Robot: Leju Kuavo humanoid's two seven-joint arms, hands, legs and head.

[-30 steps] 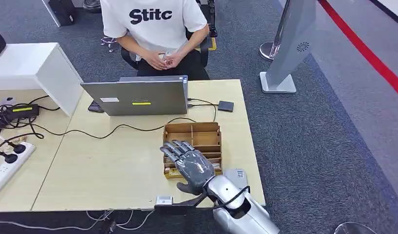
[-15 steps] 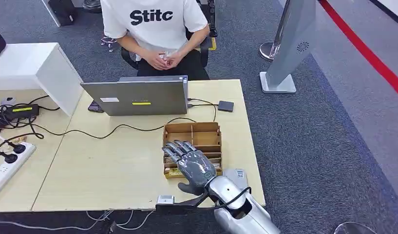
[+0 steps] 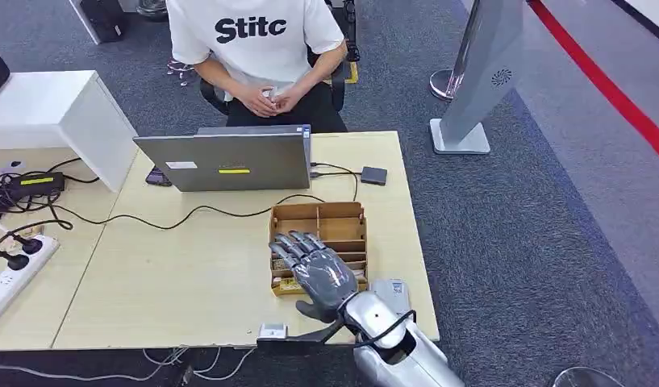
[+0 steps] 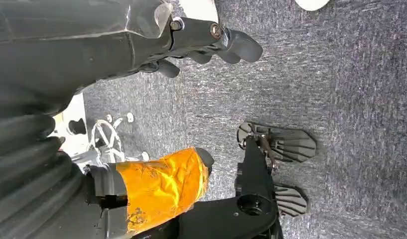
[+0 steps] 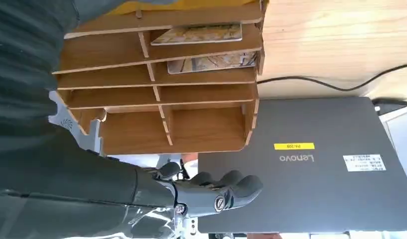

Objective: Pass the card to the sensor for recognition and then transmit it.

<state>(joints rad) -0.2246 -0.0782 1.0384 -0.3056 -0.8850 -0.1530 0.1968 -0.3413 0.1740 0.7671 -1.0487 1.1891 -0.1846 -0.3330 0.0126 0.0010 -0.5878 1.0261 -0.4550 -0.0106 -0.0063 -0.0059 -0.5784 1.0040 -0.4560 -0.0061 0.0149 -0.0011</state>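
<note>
A brown wooden card rack [image 3: 326, 223] stands on the pale table's right half. My right hand [image 3: 318, 272] hovers over the rack's near compartments, fingers spread and holding nothing. In the right wrist view, two printed cards [image 5: 197, 34] [image 5: 211, 62] lie in slots of the rack [image 5: 156, 94], and the hand's fingers [image 5: 211, 191] stretch out beyond the rack, towards the laptop. A small black box, probably the sensor [image 3: 373, 175], lies at the far right of the table, wired to the laptop. My left hand [image 4: 211, 42] hangs over the carpet, fingers loosely bent, with nothing in it.
A grey laptop [image 3: 229, 161] stands open at the table's far side, and a person [image 3: 257, 48] sits behind it with hands clasped. Cables cross the table [image 3: 148, 274]. A power strip [image 3: 11, 278] lies at the left. A small white device [image 3: 271, 330] sits at the front edge. A grey stand [image 3: 479, 81] rises on the right.
My right hand has crept slightly to the right and nearer over the rack. Nothing else has moved.
</note>
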